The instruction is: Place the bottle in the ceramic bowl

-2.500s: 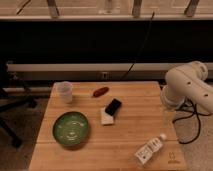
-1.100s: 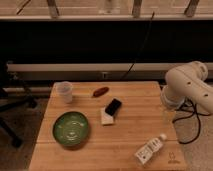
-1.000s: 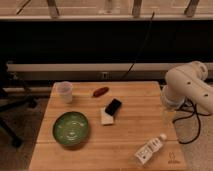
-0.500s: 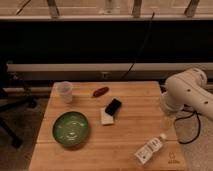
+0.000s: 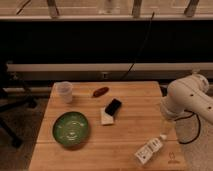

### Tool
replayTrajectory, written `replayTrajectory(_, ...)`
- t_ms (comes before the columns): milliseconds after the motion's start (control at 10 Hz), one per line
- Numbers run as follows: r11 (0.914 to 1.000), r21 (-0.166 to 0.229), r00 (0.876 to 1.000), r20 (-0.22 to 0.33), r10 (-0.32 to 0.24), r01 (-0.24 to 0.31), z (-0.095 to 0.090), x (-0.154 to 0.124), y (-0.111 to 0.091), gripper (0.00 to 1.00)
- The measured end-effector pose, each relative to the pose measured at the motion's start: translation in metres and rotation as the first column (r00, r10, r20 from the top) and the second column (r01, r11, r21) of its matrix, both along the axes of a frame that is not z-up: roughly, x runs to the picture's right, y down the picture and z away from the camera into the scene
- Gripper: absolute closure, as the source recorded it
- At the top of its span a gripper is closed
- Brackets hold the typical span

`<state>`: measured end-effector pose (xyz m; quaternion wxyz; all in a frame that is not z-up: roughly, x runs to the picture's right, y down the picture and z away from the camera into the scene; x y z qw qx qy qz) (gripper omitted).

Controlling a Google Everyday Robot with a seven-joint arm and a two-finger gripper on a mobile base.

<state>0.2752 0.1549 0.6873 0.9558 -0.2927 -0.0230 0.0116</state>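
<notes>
The bottle [image 5: 150, 149] lies on its side near the front right corner of the wooden table [image 5: 135, 127], its white cap pointing up and right. The green ceramic bowl [image 5: 71, 129] stands at the front left of the table, with nothing in it. My white arm [image 5: 187, 97] reaches in from the right. The gripper [image 5: 166, 124] hangs down from the arm over the table's right edge, just above and right of the bottle's cap, apart from it.
A translucent plastic cup [image 5: 64, 91] stands at the back left. A small red object [image 5: 100, 91] lies at the back middle. A black object [image 5: 113, 106] rests against a white block [image 5: 106, 118] mid-table. A dark chair base [image 5: 12, 107] stands at the left.
My arm has come lower and a little to the left, bringing the gripper closer to the bottle. The bottle, bowl and other objects have not moved.
</notes>
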Motion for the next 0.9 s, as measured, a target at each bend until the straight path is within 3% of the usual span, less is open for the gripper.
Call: replayTrajectory(900, 0.9992, -0.008, 0.998, 0.052, 0.041, -0.04, 0.012, -0.009, 0.035, 0.2)
